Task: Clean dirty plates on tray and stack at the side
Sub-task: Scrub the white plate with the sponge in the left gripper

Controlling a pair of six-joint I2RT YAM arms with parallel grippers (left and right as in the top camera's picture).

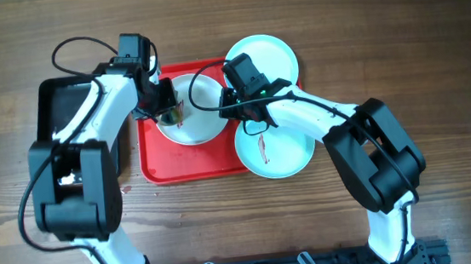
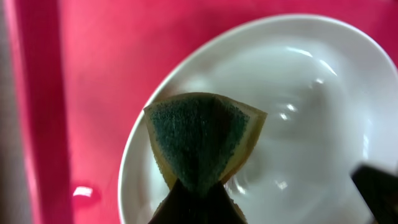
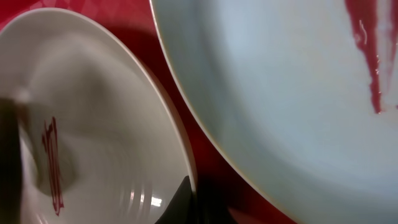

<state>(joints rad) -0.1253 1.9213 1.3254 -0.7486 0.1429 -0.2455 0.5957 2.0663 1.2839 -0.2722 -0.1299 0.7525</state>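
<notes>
The white plate [image 1: 201, 125] lies on the red tray [image 1: 191, 166] and carries a dark smear. My left gripper [image 1: 166, 111] is shut on a green and yellow sponge [image 2: 202, 134] held over the plate's left rim [image 2: 311, 93]. My right gripper [image 1: 231, 103] pinches the white plate's right rim [image 3: 180, 199]. One turquoise plate [image 1: 282, 155] with a purplish smear lies at the tray's right edge and also shows in the right wrist view [image 3: 280, 93]. The other turquoise plate [image 1: 267, 54] sits at the tray's back right corner.
A glossy black tray [image 1: 52, 109] stands left of the red tray, under my left arm. Bare wooden table [image 1: 433, 46] lies to the right and in front. The red tray's raised left rim [image 2: 37, 106] runs beside the white plate.
</notes>
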